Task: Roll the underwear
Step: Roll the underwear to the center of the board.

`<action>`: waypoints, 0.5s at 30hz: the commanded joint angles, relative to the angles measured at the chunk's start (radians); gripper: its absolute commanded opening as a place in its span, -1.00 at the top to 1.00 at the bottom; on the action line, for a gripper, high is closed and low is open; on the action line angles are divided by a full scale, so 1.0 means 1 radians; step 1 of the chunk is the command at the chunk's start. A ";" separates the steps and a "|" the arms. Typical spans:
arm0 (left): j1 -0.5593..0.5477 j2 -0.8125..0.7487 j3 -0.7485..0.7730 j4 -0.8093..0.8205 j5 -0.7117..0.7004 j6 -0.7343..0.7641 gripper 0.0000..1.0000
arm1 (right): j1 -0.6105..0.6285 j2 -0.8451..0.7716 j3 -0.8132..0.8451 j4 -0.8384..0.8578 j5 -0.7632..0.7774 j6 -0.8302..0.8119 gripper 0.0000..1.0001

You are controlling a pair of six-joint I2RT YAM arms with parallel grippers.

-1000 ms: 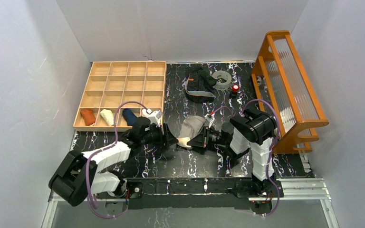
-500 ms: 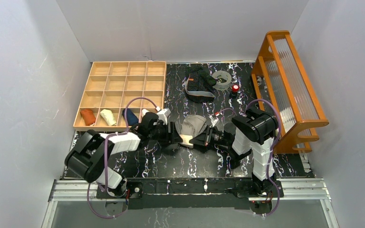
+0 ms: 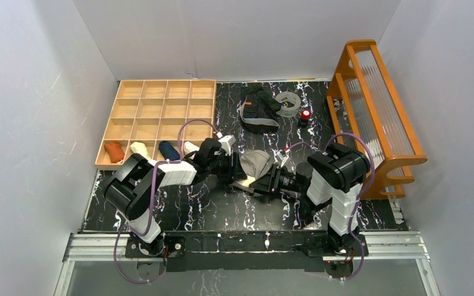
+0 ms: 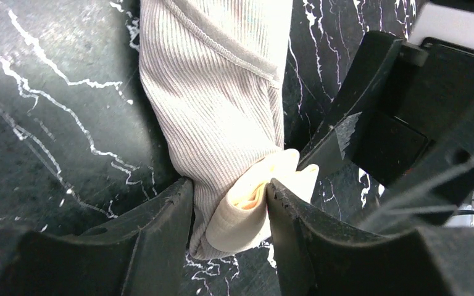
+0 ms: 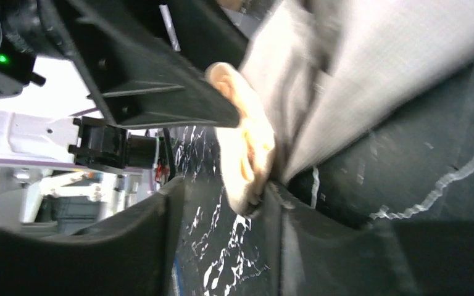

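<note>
The left gripper is closing around the folded end of the beige underwear, which lies mid-table between both arms, while the right gripper stands spread around that same end, one finger touching it, and the striped underwear lies well apart behind.

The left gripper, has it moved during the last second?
Yes. The left gripper moved rightward, farther from the wooden tray, toward the beige underwear.
</note>
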 commanded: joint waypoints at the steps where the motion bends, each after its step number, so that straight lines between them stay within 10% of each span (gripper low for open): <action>1: -0.028 0.077 -0.002 -0.168 -0.081 0.049 0.08 | -0.003 -0.070 -0.020 -0.053 0.015 -0.169 -0.27; 15: -0.040 0.100 0.009 -0.193 -0.093 0.055 0.15 | -0.002 -0.580 0.049 -0.815 0.286 -0.437 -0.41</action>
